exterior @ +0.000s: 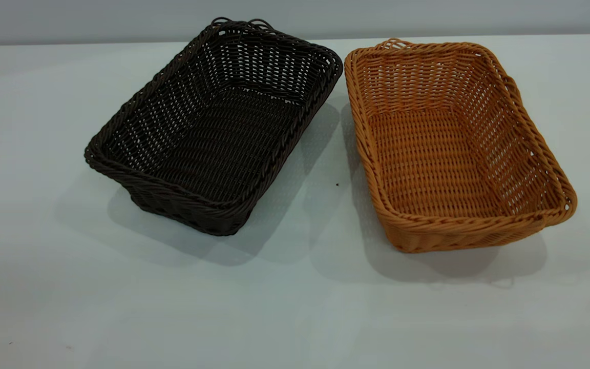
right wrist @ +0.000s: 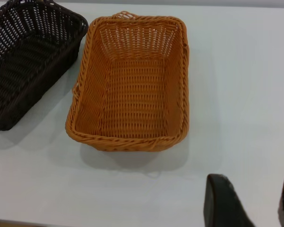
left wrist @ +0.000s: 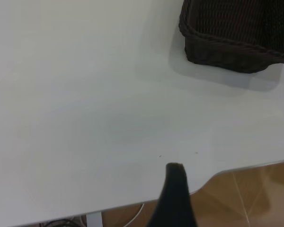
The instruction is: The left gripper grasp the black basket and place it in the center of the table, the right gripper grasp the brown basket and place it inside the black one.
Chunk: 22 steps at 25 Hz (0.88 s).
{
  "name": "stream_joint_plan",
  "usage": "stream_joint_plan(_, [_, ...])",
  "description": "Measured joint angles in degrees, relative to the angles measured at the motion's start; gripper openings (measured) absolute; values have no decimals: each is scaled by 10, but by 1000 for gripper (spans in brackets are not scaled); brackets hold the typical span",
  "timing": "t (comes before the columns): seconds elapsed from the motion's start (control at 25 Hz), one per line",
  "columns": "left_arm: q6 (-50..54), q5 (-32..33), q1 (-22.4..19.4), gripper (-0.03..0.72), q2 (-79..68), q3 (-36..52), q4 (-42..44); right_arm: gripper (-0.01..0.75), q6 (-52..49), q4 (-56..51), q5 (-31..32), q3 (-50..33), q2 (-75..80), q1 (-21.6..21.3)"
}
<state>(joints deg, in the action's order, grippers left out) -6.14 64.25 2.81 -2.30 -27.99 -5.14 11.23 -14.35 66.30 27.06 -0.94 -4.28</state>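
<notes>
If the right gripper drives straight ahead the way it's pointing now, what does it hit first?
Probably the brown basket. In the right wrist view the right gripper, fingers apart, points over bare table just beside the basket's near rim. Depth is unclear; it might pass alongside and meet only the table.

Exterior view: high, angled down, close on counter (exterior: 44, 154). Wrist views: above counter edges, looking inward. All three share the black basket (exterior: 213, 128).

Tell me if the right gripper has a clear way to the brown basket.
Probably yes: the right gripper hangs part open over bare table, and nothing lies between it and the brown basket.
</notes>
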Motion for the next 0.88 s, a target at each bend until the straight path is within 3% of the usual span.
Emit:
stream_joint_plan(0.56, [8,-26,0,564,-16,-21,0,268,-41,-49,-16,9,0,0])
stream_joint_plan(0.72, [16,-67,0,564,-100,-56,0,377,-58,-57,-33,46,7,0])
stream_joint_plan(0.88, [17,-164,0,564,-228,-83,-1,531,-60,-55,-67,69,70,0])
